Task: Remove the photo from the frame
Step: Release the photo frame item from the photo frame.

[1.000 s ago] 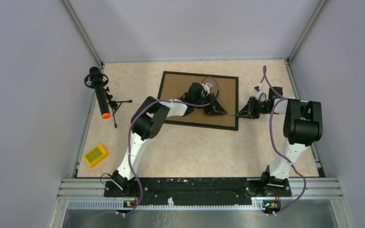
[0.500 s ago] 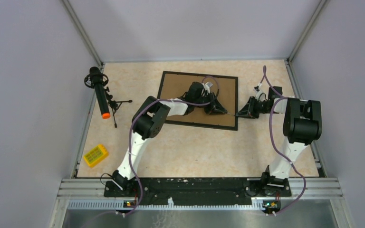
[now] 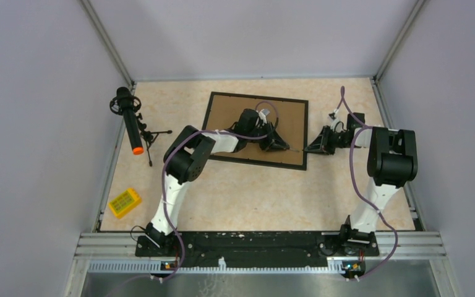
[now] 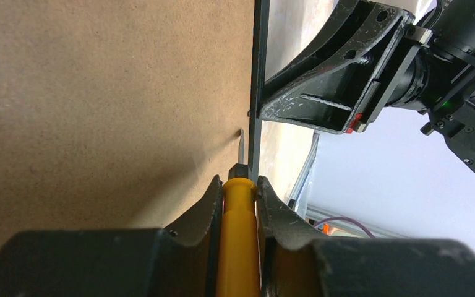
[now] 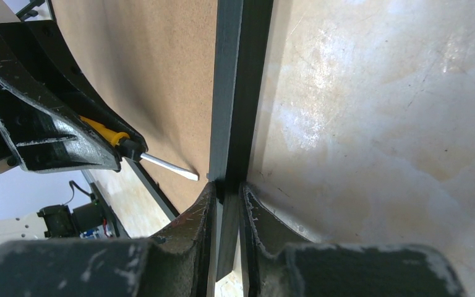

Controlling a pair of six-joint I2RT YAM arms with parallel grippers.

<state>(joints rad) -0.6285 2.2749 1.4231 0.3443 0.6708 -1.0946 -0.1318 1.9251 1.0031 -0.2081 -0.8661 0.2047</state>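
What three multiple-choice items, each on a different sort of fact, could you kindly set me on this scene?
1. Where is the tip of the screwdriver?
A) over the brown back of the frame, beside its black border
B) off the frame altogether
C) hidden under the frame

2. What colour is the screwdriver's handle?
A) red
B) blue
C) yellow

3. In what state is the right end effector?
A) wide open, gripping nothing
B) shut on the frame's border
C) shut on the screwdriver

Answers:
1 A, the left wrist view shows the tip over the board next to the border.
2 C, the handle held in the left end effector is yellow.
3 B, the right wrist view shows its fingers pinching the black border.
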